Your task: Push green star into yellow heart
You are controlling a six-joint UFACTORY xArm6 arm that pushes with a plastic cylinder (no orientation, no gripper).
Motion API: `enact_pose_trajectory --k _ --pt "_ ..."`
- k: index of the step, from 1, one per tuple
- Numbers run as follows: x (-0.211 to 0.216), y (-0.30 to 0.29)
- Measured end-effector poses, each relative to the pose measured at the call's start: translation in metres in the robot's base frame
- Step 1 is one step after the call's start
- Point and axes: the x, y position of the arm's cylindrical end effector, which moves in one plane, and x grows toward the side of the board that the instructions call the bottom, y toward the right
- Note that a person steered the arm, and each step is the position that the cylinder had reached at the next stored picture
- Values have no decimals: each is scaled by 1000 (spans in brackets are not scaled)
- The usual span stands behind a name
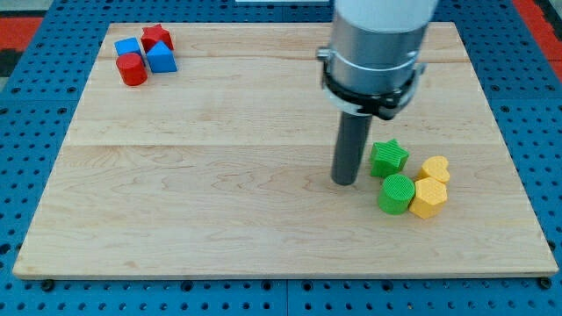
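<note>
- You are looking at a pale wooden board [219,175] lying on a blue perforated base [35,96].
- My tip [344,182], the lower end of the dark rod, touches the board just to the view's left of the green star block [389,157]; a small gap separates them.
- There are no jaws to open or close, only the rod.
- The yellow heart block [435,168] sits just right of the star, close by.
- Below them you see a green cylinder block [396,194] touching a yellow hexagonal block [428,198].
- At the view's top left cluster a red star block [156,37], a blue cube block [128,47], a blue triangular block [161,58] and a red cylinder block [133,69].
</note>
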Motion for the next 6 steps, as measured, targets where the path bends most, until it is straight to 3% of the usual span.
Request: enact_pose_trajectory --k 1,3,5,6 --pt "-24 0" --pt "-41 63" --pt "-42 70" --pt "-86 57"
